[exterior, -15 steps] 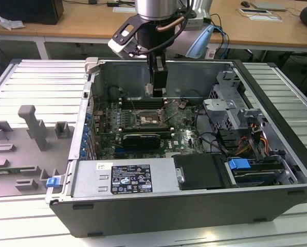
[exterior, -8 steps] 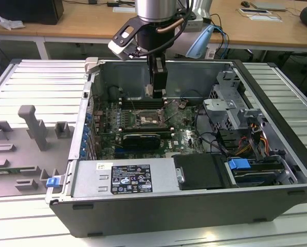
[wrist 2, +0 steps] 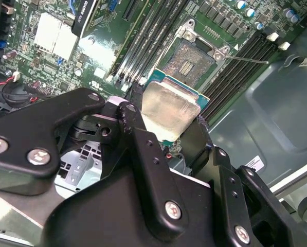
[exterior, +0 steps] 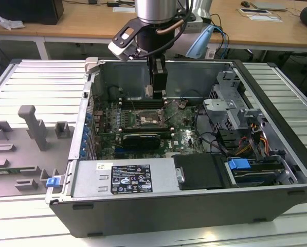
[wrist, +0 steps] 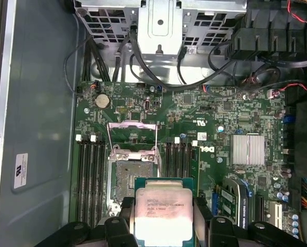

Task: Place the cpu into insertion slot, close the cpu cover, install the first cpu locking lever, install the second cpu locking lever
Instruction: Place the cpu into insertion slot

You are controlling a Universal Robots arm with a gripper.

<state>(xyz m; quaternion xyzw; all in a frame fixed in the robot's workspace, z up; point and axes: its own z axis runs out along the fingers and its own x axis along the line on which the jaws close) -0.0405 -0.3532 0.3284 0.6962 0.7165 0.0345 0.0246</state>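
My gripper (wrist: 163,229) is shut on the cpu (wrist: 162,212), a flat square chip with a pale metal top, and one black finger (wrist: 120,226) presses on each side of it. In the second wrist view the cpu (wrist 2: 169,110) sits between the fingers (wrist 2: 138,128), above and beside the insertion slot (wrist 2: 189,59). The dark insertion slot (wrist: 131,177) lies uncovered, and the silver cpu cover (wrist: 132,135) is swung open beyond it. A thin locking lever (wrist 2: 246,59) sticks out beside the socket. In the exterior view my gripper (exterior: 156,95) hangs inside the case, just above the insertion slot (exterior: 148,118).
Long black memory slots (wrist: 90,175) flank the socket on both sides. A black expansion card (exterior: 141,139) lies in front of it, a drive cage (exterior: 230,103) and cables stand at the exterior view's right, and the power supply (exterior: 122,177) is in front. A grey fixture (exterior: 32,128) sits outside the case.
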